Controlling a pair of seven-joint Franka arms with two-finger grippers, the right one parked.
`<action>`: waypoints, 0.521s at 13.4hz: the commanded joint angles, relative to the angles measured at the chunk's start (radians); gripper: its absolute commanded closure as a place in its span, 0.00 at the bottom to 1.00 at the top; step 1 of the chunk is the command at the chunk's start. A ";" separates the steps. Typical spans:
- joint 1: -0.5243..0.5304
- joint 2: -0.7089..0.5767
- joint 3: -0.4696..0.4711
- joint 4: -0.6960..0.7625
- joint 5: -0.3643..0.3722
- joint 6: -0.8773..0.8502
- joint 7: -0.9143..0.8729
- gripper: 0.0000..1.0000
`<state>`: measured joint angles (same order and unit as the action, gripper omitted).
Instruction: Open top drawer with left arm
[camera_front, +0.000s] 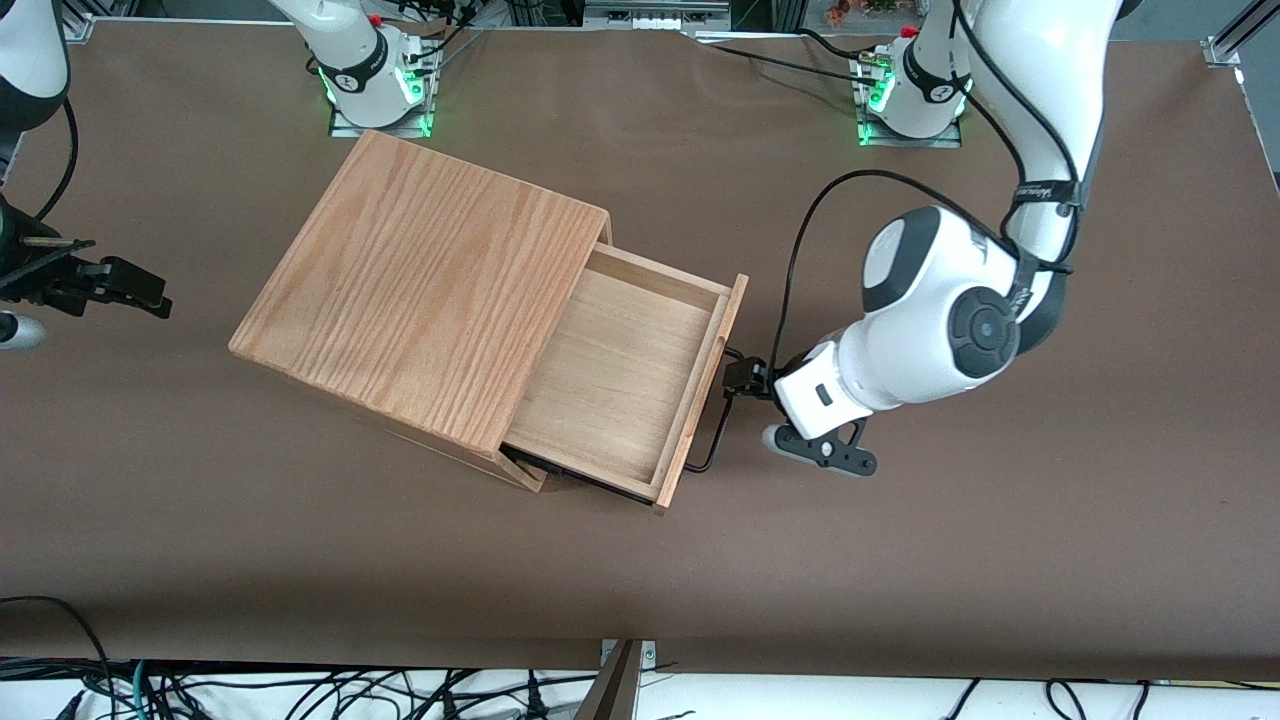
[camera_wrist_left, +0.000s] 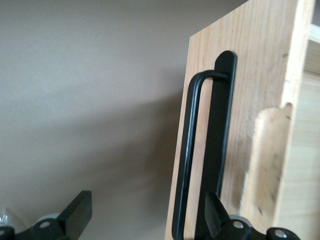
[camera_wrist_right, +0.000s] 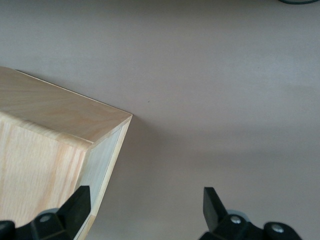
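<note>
Front cam: top drawer (camera_front: 625, 385) pulled out; wrist cam: end effector (camera_wrist_left: 145, 217) open, straddling handle (camera_wrist_left: 187, 155).

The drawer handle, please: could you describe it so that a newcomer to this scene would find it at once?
On the brown table stands an oak-grain wooden cabinet with its shallow light-wood top drawer pulled out toward the working arm's end. On that drawer's pale front sits the thin black bar handle, the only dark metal loop on the wood; the left arm's black gripper is open around it.
</note>
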<state>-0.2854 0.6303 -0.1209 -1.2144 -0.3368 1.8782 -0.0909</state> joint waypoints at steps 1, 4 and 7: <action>0.040 -0.069 0.001 0.013 -0.024 -0.124 -0.009 0.00; 0.107 -0.168 0.012 0.013 -0.008 -0.298 -0.006 0.00; 0.160 -0.228 0.012 0.013 0.138 -0.424 -0.006 0.00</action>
<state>-0.1464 0.4469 -0.1031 -1.1865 -0.2904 1.5095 -0.0945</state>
